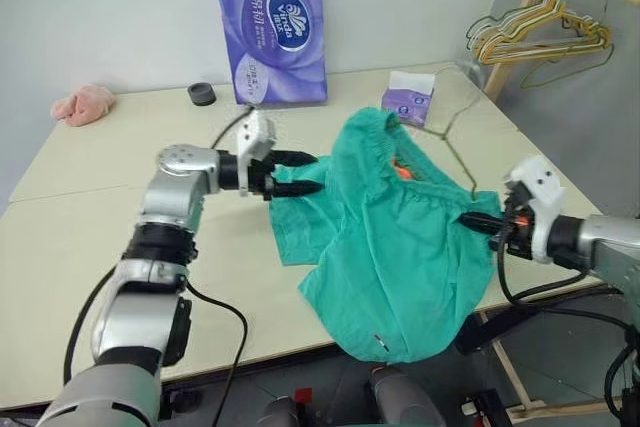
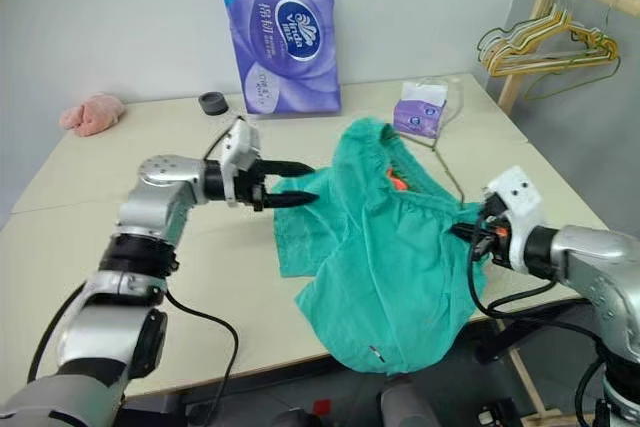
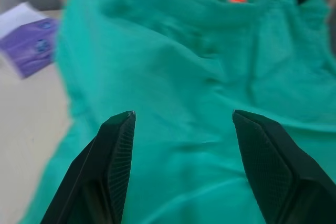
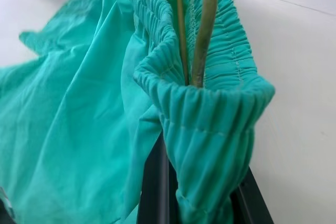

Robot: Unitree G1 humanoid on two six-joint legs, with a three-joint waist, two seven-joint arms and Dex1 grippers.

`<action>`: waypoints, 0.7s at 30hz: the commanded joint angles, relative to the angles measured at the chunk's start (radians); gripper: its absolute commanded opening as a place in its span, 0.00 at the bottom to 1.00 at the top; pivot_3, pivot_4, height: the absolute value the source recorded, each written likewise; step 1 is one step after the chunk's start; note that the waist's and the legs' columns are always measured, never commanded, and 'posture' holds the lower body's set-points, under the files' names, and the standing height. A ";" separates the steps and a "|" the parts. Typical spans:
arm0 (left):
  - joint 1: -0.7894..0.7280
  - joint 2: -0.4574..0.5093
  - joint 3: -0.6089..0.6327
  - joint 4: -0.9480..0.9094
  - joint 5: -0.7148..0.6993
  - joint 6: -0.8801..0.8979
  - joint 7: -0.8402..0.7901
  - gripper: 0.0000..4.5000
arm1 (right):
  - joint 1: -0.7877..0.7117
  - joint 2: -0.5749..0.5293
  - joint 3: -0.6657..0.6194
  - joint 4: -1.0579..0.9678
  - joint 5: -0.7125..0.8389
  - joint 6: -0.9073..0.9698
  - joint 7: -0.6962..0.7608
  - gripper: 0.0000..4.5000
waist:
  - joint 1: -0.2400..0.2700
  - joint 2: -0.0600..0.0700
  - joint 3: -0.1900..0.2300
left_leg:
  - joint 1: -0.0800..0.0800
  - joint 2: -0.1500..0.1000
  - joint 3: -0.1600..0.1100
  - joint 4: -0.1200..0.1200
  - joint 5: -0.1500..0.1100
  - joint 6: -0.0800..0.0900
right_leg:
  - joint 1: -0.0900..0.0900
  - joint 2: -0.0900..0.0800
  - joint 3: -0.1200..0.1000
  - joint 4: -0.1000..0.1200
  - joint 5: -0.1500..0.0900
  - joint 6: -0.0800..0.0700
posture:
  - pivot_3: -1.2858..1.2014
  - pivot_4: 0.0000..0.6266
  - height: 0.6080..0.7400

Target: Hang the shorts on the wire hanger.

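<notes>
Hanging half off the front edge of a pale worktop, the teal-green shorts are lifted at their waistband end and droop toward the floor at the other; the right tool is clamped shut on a bunched fold of the gathered elastic waistband, and the right wrist view shows two strands of the olive-green wire hanger running inside that same fold, so cloth and wire seem pinched together; the rest of the hanger's thin wire rises behind the shorts toward a small purple tissue box; the left tool has its two black fingers partly open and holds nothing, its tips at the left edge of the fabric, pointing across toward the shorts; whether they touch the cloth cannot be told.

Risks from here, as a judgement: the pinch is on a small bunch of elastic, so a tug from the left side could pull the waistband out, letting the overhanging shorts slide off the worktop; the thin wire could twist or slip inside the fold, leaving the cloth on only one shoulder of the hanger; the open left tool could catch just one layer of the thin fabric and drag the shorts sideways instead of spreading them; a swinging hanger could knock the tissue box.
</notes>
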 commanded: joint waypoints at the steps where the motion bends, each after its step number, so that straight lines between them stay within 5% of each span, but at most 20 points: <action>1: -0.017 -0.058 -0.043 -0.152 -0.039 0.069 0.037 0.69 | 0.017 0.042 -0.187 -0.127 0.031 0.166 -0.042 0.00 | -0.001 0.000 0.000 | 0.000 0.000 0.000 0.000 0.000 0.000 | 0.000 0.000 0.000 0.000 0.000 0.000 | 0.36 0.21 1.00; 9: -0.120 -0.181 -0.097 -0.199 -0.040 0.114 0.115 0.69 | 0.153 0.047 -0.423 -0.211 0.101 0.192 -0.158 0.00 | -0.040 0.012 0.039 | 0.003 0.000 0.010 -0.001 0.000 0.001 | 0.003 0.006 0.003 -0.001 0.000 0.001 | 0.31 0.34 1.00; 21: -0.221 -0.258 -0.163 -0.269 -0.088 0.159 0.070 0.69 | 0.217 0.046 -0.791 -0.176 0.359 0.192 -0.499 0.00 | -0.136 0.009 0.097 | 0.001 0.001 0.021 -0.002 -0.003 0.005 | 0.003 0.007 0.007 -0.002 -0.004 0.007 | 0.30 0.41 1.00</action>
